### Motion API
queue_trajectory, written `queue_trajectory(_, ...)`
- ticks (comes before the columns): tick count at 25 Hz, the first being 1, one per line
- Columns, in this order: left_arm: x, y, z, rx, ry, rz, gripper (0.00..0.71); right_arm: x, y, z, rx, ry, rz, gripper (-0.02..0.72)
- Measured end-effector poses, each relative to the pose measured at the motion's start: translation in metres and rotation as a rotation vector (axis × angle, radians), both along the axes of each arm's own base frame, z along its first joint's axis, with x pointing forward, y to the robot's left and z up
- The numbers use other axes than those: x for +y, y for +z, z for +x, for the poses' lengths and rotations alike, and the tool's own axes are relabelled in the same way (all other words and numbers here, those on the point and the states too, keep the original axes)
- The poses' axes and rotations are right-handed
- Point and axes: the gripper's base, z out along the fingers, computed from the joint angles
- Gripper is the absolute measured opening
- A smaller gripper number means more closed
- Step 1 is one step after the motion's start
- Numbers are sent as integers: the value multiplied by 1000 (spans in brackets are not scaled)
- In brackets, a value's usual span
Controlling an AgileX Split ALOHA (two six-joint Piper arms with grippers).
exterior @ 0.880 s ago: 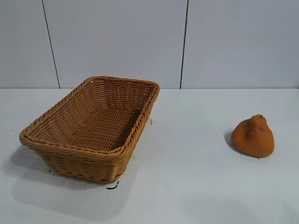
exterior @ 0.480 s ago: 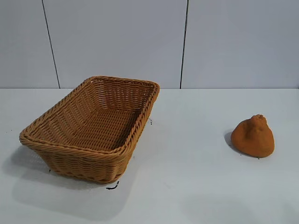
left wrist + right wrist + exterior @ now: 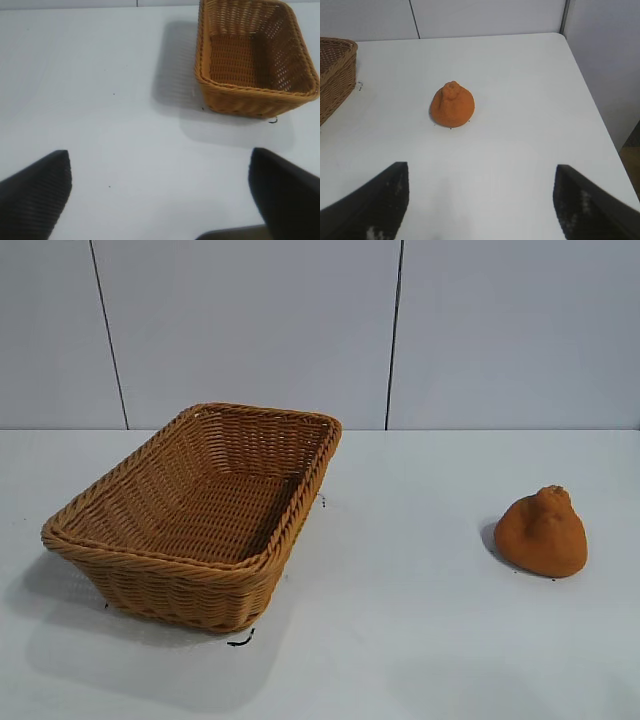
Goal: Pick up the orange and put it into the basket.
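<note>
The orange (image 3: 542, 532) sits on its broad base on the bench (image 3: 400, 620), knobby top up, toward the right side in the exterior view and well apart from the basket (image 3: 200, 515). The basket stands empty on the left, open side up. The right hand (image 3: 480, 200) is aimed at the orange from a distance, its fingers (image 3: 375, 200) spread wide with nothing between them; the fruit lies ahead of the gap, roughly centred but a little toward one finger. The left hand (image 3: 160, 195) hangs short of the basket, also spread and empty.

The task looks to be at its start: the reach has not begun and nothing is grasped. The next move calls for the right hand to advance and drop so its fingers straddle the broad base, then close.
</note>
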Motion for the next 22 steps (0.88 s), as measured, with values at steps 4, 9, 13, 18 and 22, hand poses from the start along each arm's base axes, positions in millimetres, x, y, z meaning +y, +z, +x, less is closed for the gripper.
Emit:
queue_trajectory(4, 0, 0, 0, 0, 0, 0, 689, 0, 0, 0, 0, 0, 0, 545)
queue_trajectory(9, 0, 0, 0, 0, 0, 0, 689, 0, 0, 0, 0, 0, 0, 545)
queue_trajectory(13, 2, 5, 1, -13, 18, 26, 689, 0, 0, 0, 0, 0, 0, 545)
queue_trajectory(18, 0, 45, 28, -10, 23, 42, 689, 0, 0, 0, 0, 0, 0, 545)
queue_trajectory(22, -5, 75, 73, 65, 20, 55, 689, 0, 0, 0, 0, 0, 0, 545)
